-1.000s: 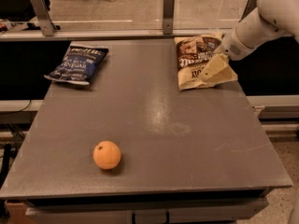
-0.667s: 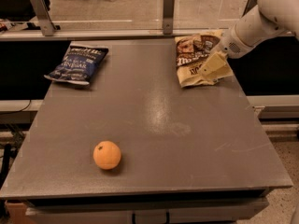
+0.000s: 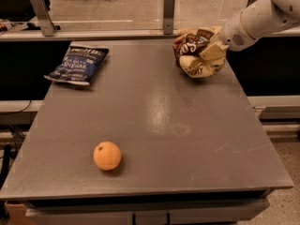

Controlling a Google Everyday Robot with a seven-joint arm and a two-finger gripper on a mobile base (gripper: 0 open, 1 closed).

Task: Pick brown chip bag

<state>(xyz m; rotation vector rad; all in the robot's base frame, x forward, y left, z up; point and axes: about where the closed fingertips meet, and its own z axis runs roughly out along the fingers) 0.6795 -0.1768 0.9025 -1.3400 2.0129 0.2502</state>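
Observation:
The brown chip bag (image 3: 190, 48), dark brown and cream-tan with large lettering, is at the far right of the grey table (image 3: 150, 125). It is crumpled and lifted off the surface. My gripper (image 3: 212, 53) comes in from the upper right on a white arm (image 3: 255, 20) and is shut on the bag's right side. The fingers are partly buried in the crinkled bag.
A dark blue vinegar chip bag (image 3: 77, 63) lies flat at the far left of the table. An orange (image 3: 107, 155) sits near the front left. A glass barrier with metal posts (image 3: 169, 6) runs along the table's far edge.
The bag has risen off the table and bunched up in my gripper, which moved up and slightly back. The blue bag and orange have not moved.

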